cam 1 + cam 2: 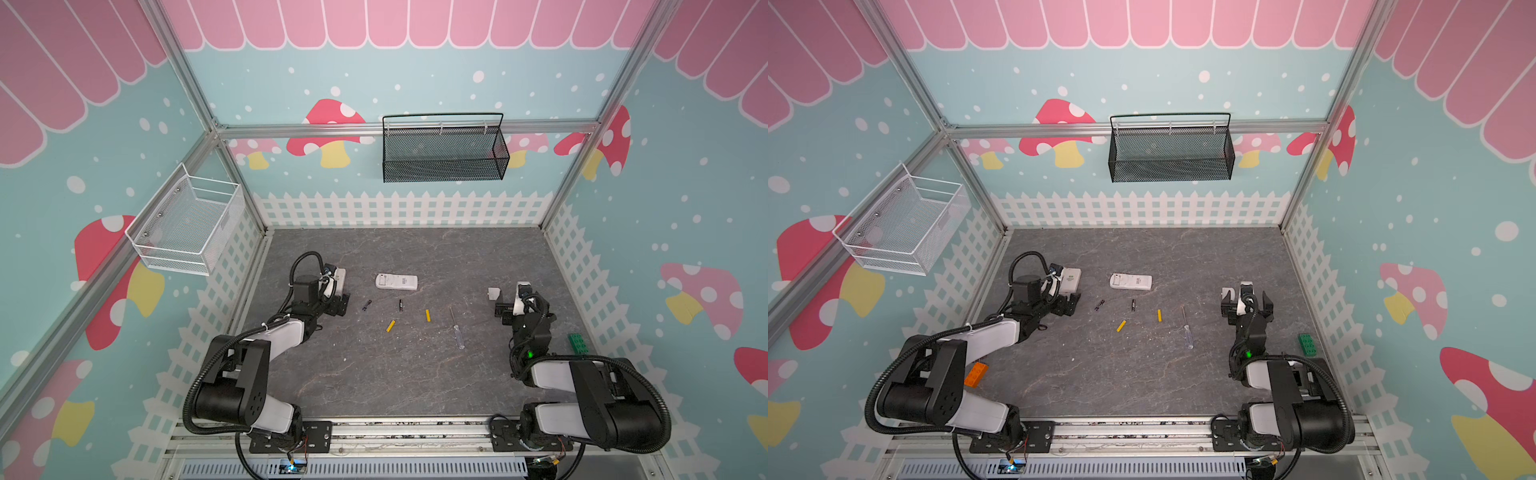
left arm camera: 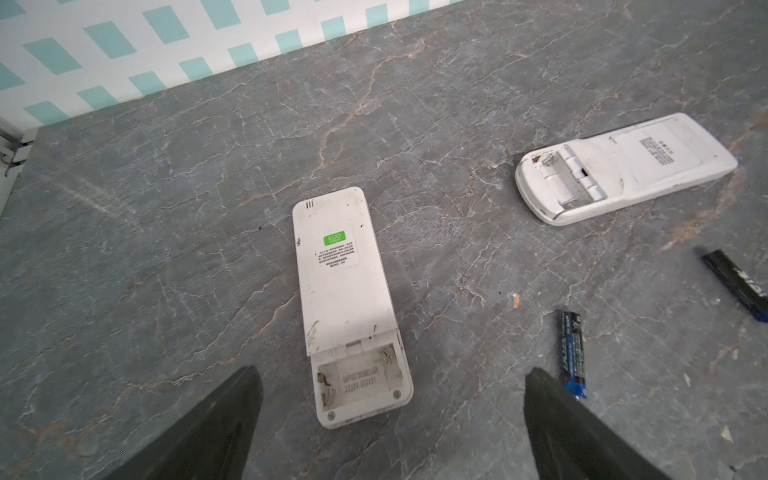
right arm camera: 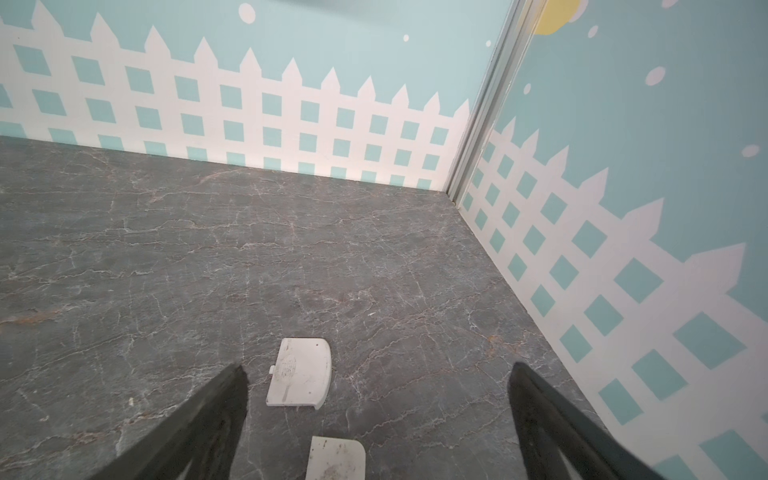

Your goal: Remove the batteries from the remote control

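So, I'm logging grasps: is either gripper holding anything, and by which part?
Nothing is held. The left gripper is open by the green-labelled remote and the right gripper is open by a loose battery cover; both lie on the table.

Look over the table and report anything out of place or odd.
Both remotes lie face down, battery bays open and empty. Two loose covers lie by the right gripper; two black batteries and two yellow batteries lie scattered mid-table.

On the gray table lie a white remote in the middle, a second remote to its left, two black batteries, two yellow batteries, a screwdriver, two white lids, a green block and an orange block.
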Tool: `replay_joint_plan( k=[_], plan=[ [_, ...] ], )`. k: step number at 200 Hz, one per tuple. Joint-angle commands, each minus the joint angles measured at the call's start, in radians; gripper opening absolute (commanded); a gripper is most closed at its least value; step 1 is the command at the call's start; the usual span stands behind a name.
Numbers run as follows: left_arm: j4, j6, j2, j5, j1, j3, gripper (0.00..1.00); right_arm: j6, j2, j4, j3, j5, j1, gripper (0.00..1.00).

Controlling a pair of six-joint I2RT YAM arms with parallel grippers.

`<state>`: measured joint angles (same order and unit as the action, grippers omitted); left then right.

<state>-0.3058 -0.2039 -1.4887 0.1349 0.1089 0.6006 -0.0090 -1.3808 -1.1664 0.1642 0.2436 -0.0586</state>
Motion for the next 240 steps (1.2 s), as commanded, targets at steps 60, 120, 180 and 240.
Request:
replay_joint_plan(
  k=[60,120,180,240],
  plan=[
    [-0.153,0.186,-0.067,0.005,-0.117,0.036,0.99,-0.001,-0.148,-0.164,0.031,-0.073,0.020,0.99],
    [-0.146,0.198,-0.074,0.065,-0.144,0.046,0.99,0.028,-0.137,-0.136,0.037,-0.110,0.059,0.99],
    [-0.293,0.166,-0.024,0.156,-0.145,-0.062,0.99,0.028,-0.137,-0.134,0.038,-0.109,0.059,0.99],
    [-0.577,0.198,0.006,-0.002,-0.121,-0.234,0.99,0.029,-0.137,-0.135,0.038,-0.110,0.058,0.99]
  ],
)
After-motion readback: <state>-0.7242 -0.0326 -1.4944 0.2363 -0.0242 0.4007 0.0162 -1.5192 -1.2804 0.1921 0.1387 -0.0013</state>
